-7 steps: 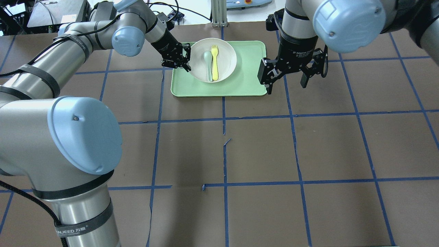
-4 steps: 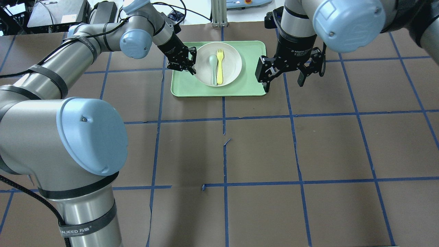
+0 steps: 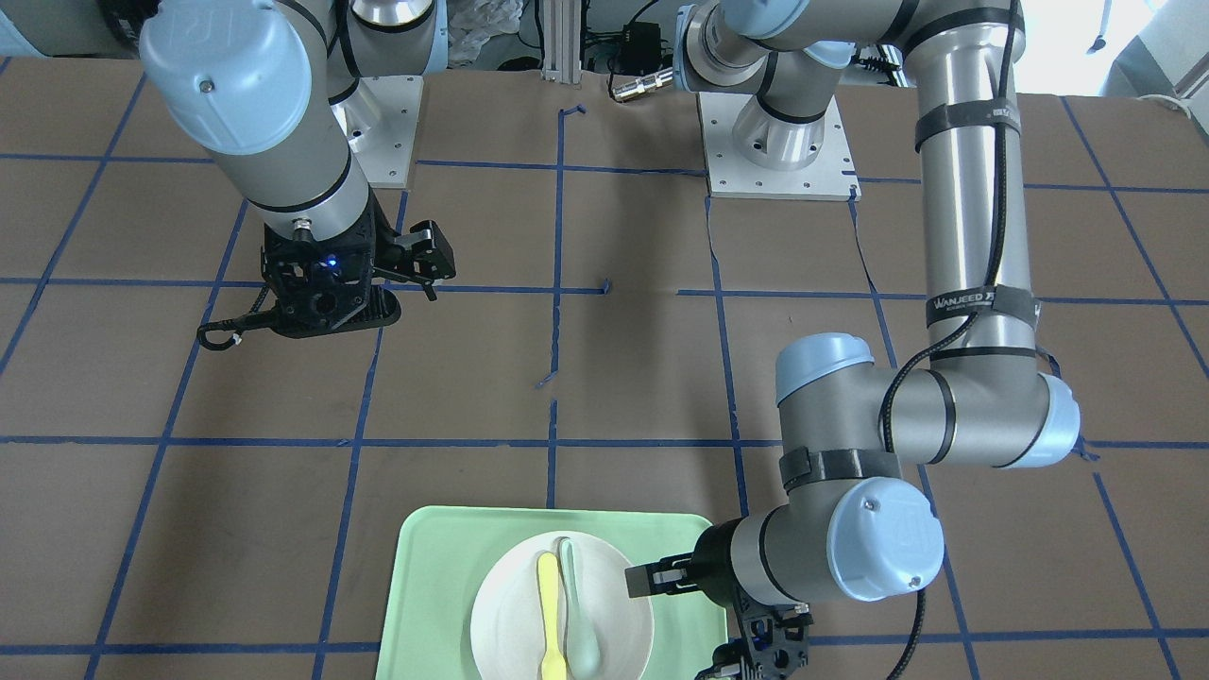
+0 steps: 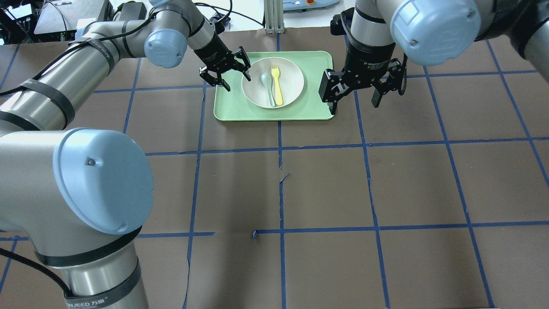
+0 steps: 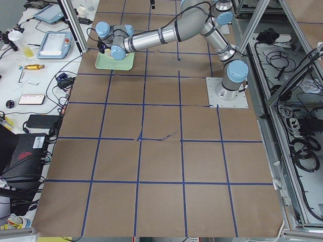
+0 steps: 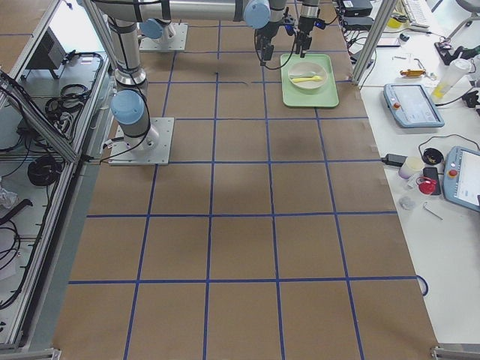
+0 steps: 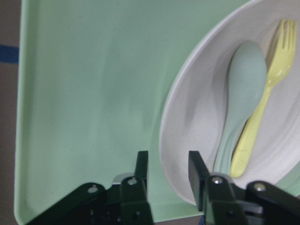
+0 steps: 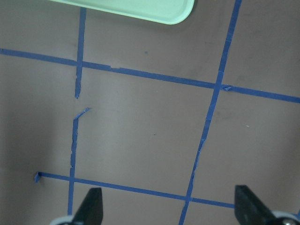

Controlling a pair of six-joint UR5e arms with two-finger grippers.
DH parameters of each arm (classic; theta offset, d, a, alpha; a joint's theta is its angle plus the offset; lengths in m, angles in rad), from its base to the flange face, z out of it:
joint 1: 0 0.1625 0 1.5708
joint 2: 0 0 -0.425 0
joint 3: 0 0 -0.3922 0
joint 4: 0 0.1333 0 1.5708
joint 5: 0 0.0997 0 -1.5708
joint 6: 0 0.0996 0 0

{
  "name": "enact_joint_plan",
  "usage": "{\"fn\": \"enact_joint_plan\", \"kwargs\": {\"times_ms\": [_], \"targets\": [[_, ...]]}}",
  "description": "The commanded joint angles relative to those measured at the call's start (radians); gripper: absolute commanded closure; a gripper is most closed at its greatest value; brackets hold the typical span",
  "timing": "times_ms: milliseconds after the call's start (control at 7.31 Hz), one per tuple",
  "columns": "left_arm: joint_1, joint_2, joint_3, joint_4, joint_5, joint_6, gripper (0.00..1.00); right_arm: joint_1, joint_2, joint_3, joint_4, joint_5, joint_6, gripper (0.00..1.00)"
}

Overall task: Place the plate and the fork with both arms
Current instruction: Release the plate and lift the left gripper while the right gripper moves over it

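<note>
The off-white plate [image 4: 293,81] sits on the mint-green tray [image 4: 240,107] at the table's far side. The yellow fork [image 4: 277,83] lies in the plate with a grey-green spoon [image 4: 269,88] to its left. My left gripper [image 4: 236,81] is open at the plate's left rim, one finger over the tray and one at the rim. In the left wrist view the gripper [image 7: 168,173] shows the rim of the plate [image 7: 197,117] between its fingers, with the fork [image 7: 262,108] beyond. My right gripper [image 4: 354,105] is open and empty, just right of the tray.
Brown table cover with a blue tape grid [image 4: 281,148] fills the rest of the surface. The right wrist view shows only the tray's corner [image 8: 173,11] and bare cover below the open gripper [image 8: 169,208]. Operators' gear lies beyond the table's far edge.
The left gripper, shut on the plate's left rim, slid the plate right on the tray, then opened and let go. The right gripper stayed in place.
</note>
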Motion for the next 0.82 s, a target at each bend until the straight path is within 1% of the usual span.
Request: {"fn": "enact_joint_plan", "kwargs": {"times_ms": [0,137,274,411,547,684], "targets": [[0.034,0.116,-0.091,-0.046,0.273,0.124,0.00,0.001,0.046,-0.005,-0.156,0.003,0.007,0.00],[0.074,0.168,-0.148,-0.051,0.279,0.131,0.00,0.003,0.131,-0.034,-0.277,0.070,0.135,0.00],[0.111,0.237,-0.181,-0.106,0.296,0.131,0.00,0.012,0.204,-0.088,-0.311,0.093,0.154,0.00],[0.137,0.289,-0.187,-0.148,0.328,0.131,0.00,0.021,0.267,-0.143,-0.315,0.093,0.154,0.05],[0.145,0.320,-0.190,-0.177,0.357,0.135,0.00,0.048,0.342,-0.193,-0.360,0.095,0.168,0.10],[0.147,0.336,-0.201,-0.177,0.381,0.135,0.00,0.065,0.415,-0.240,-0.411,0.094,0.203,0.18]]}}
